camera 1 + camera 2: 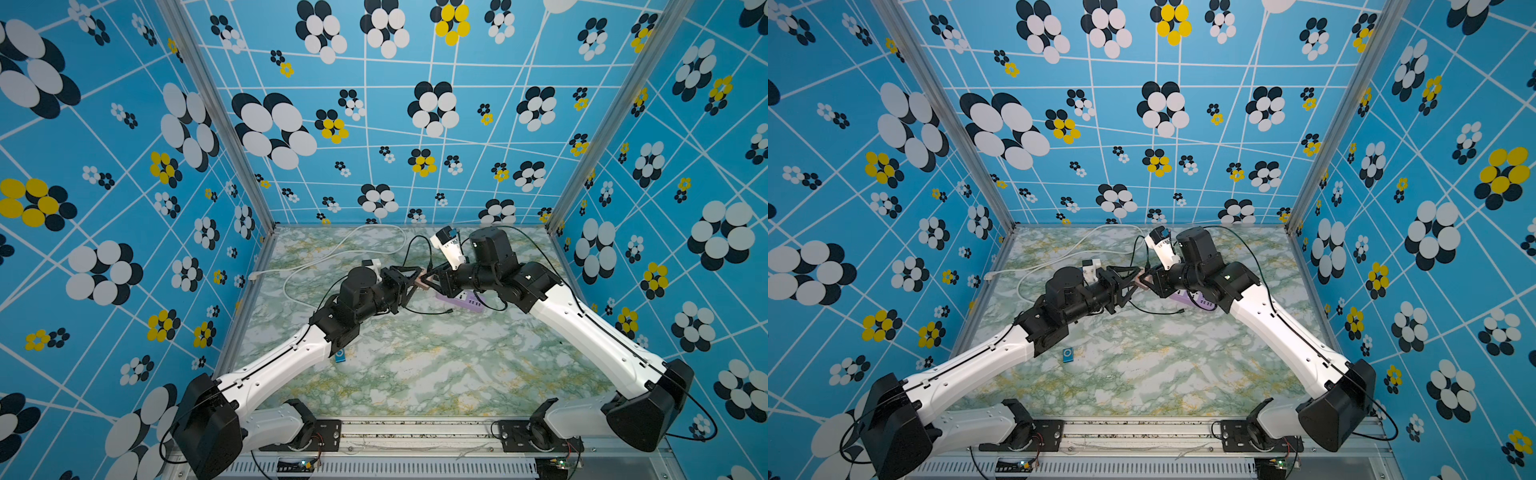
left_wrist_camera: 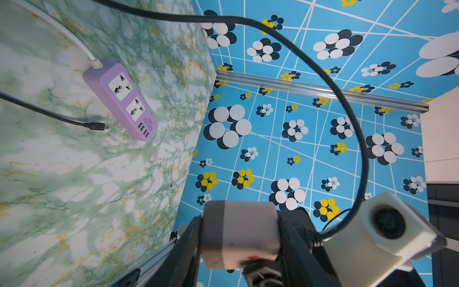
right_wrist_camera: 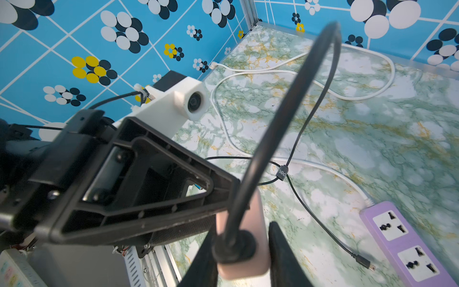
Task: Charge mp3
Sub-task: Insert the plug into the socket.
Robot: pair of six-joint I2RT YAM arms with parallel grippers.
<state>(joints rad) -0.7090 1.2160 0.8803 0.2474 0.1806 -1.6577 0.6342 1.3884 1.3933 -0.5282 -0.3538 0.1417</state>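
Left end effector (image 2: 238, 223): jaws narrow, clamped on two sides of the pink charger (image 2: 238, 233), which hangs in the air above the counter (image 1: 1183, 365).

Right end effector (image 3: 243, 248): meets the left one tip to tip. Its fingers (image 3: 280, 248) flank the same charger, close to its sides. Cannot tell whether they press on it or stand just off.

Black plug (image 3: 233, 246) sits against the charger face turned toward the right end effector. Black cable (image 3: 285, 111) rises from the plug in a loop over both end effectors and drops to the counter.

Its small connector (image 2: 98, 126) lies below the end effectors, just beside the USB end of the lilac power strip (image 2: 121, 99), with a gap between them. Strip lies flat, partly under the right wrist in both top views. White cord (image 3: 347, 97) leaves the strip's other end and loops away beyond the end effectors.

mp3 (image 1: 1068, 354): flat on the counter, face up, well apart from both end effectors, back along the left arm and just beside its forearm.
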